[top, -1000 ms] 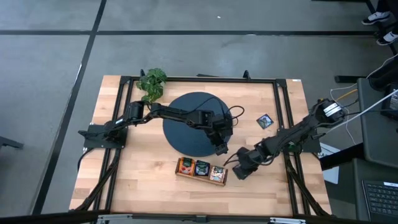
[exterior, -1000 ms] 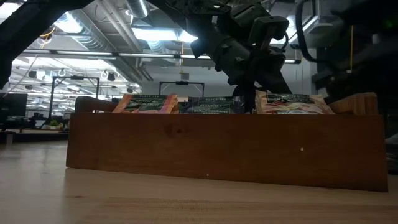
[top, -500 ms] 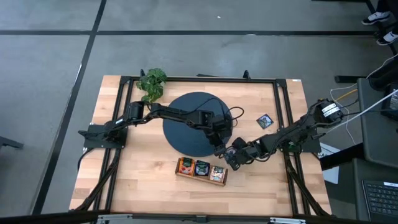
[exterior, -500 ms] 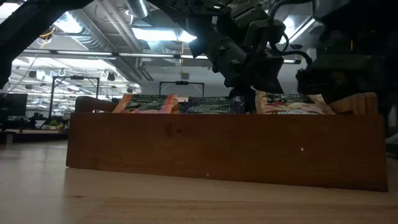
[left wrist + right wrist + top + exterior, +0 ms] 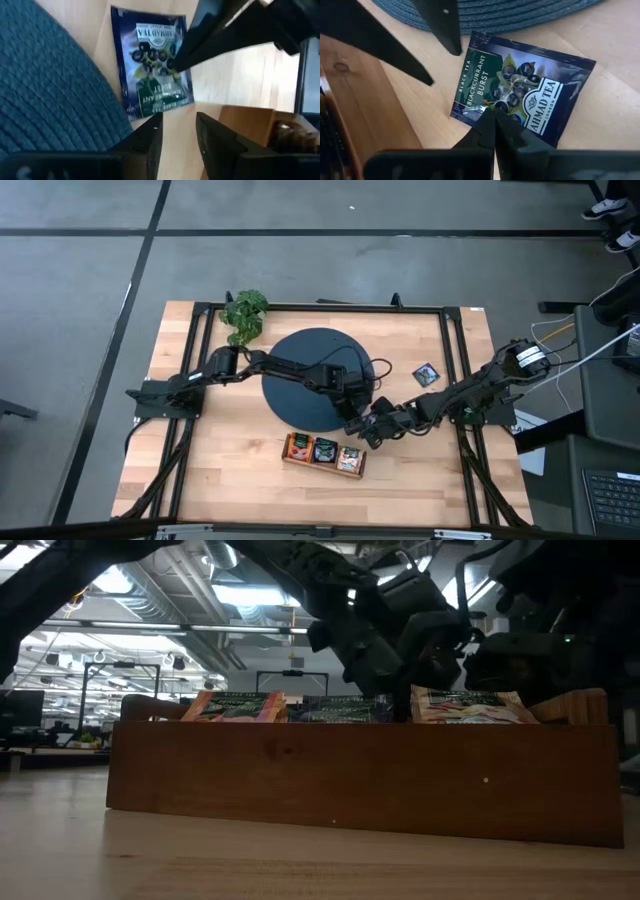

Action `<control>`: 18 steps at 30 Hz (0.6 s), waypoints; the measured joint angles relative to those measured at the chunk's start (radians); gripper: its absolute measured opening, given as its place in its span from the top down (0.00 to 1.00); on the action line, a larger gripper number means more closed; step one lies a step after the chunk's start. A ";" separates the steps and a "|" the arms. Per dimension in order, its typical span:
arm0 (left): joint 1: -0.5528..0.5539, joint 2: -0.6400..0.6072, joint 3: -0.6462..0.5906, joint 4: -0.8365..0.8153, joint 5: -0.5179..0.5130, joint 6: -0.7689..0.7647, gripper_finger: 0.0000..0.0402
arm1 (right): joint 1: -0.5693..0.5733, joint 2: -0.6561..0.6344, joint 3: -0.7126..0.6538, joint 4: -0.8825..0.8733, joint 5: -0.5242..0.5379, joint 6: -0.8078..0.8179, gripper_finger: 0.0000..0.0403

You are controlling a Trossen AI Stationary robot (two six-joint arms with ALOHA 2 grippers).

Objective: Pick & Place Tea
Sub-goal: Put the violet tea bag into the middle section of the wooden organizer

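Dark sachet [image 5: 520,100]: a blue-and-green tea sachet is seen lying flat on the bare wood of the table [image 5: 200,470], just off the edge of the round mat [image 5: 300,370] and near the end of the tray [image 5: 322,463]. It is nearly square, so no clear long axis can be told. One side is set roughly along the mat's edge, and its printed lines are turned at a slant to the tray's wall.

Right gripper [image 5: 492,122]: its fingers are pressed together, and their joined tip is laid on the sachet's edge nearest the wrist. The sachet is not clamped between them.

Left gripper [image 5: 177,132]: it is held low over the wood beside the mat, with the fingers parted and nothing between them. The sachet lies just ahead of the tips.

Grippers together: in the high view they are seen almost touching, between the mat and the tray.

Tray: three compartments are filled with standing sachets [image 5: 325,450], orange at one end, dark in the middle and pale at the other end.

Second sachet [image 5: 426,375]: another dark one is left on the wood, well apart from the tray.

Plant [image 5: 245,312]: it is placed at the table's far edge.
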State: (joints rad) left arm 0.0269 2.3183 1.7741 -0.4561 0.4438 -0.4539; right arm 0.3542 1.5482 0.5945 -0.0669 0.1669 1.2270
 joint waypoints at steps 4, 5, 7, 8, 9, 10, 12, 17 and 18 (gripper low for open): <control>0.001 0.012 0.000 0.034 -0.004 0.020 0.73 | 0.000 0.005 0.000 0.003 -0.007 0.017 1.00; 0.001 0.013 0.000 0.037 -0.005 0.022 0.73 | 0.000 0.009 0.001 0.003 -0.007 0.018 1.00; 0.001 0.024 0.001 0.052 -0.003 0.023 0.73 | 0.000 0.011 0.002 0.005 -0.013 0.019 1.00; 0.002 0.027 0.000 0.046 0.004 0.023 0.73 | 0.000 0.012 0.002 0.005 -0.016 0.017 1.00; 0.002 0.032 0.000 0.045 0.009 0.026 0.73 | 0.000 0.016 0.003 0.006 -0.019 0.013 1.00; 0.002 0.038 0.000 0.060 0.011 0.030 0.73 | 0.000 0.017 0.003 0.008 -0.019 0.009 1.00; 0.002 0.044 0.000 0.073 0.030 0.033 0.73 | 0.002 0.017 0.003 0.007 -0.022 -0.003 1.00; 0.004 0.060 0.000 0.103 0.057 0.035 0.73 | 0.002 0.017 0.005 0.001 -0.031 -0.037 1.00; 0.004 0.060 0.000 0.103 0.058 0.041 0.73 | 0.002 0.017 0.005 0.001 -0.031 -0.043 1.00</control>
State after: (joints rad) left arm 0.0307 2.3779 1.7741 -0.3534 0.5014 -0.4128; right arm 0.3561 1.5650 0.5991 -0.0664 0.1364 1.1841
